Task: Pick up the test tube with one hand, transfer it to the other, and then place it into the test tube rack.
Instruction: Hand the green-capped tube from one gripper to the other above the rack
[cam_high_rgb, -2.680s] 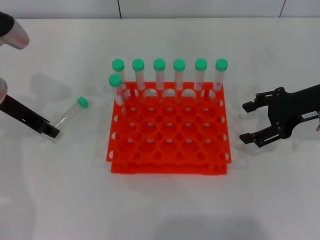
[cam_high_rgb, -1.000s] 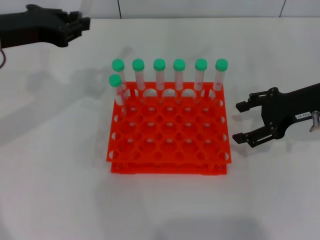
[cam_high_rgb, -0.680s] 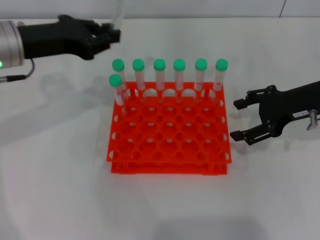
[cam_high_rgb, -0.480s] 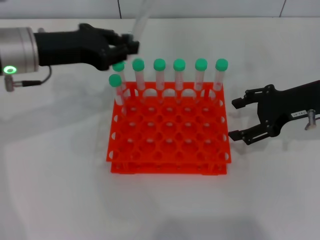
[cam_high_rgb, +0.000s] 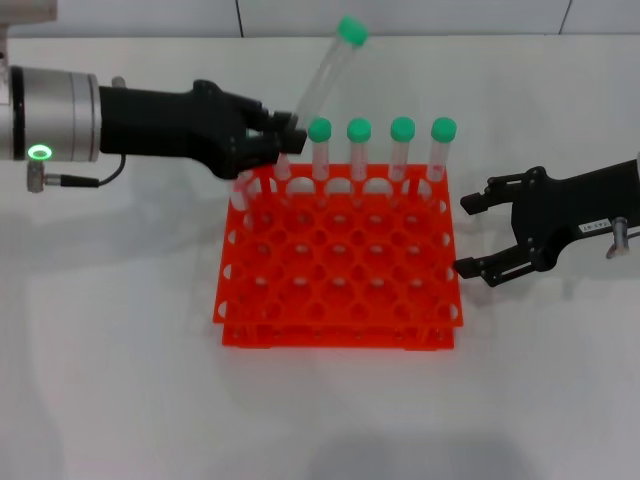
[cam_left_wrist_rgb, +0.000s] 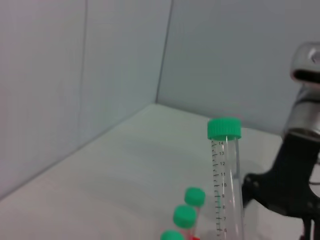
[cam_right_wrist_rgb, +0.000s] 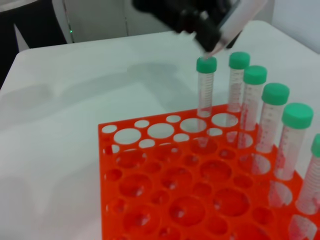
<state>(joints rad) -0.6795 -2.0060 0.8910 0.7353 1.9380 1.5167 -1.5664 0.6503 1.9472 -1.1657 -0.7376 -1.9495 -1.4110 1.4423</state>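
Lab bench: orange test tube rack (cam_high_rgb: 338, 262), green-capped tubes (cam_high_rgb: 402, 150), plain white table (cam_high_rgb: 120, 350), grey wall panels (cam_left_wrist_rgb: 75, 75).

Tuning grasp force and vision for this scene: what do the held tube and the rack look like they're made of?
Test tube, held by the left gripper: looks like clear glossy plastic; printed graduations show through the wall, and the green cap is matte. Glass can't be ruled out.
Test tube rack: bright orange-red moulded plastic by its look, opaque and slightly shiny.
Right gripper: open, beside the rack.
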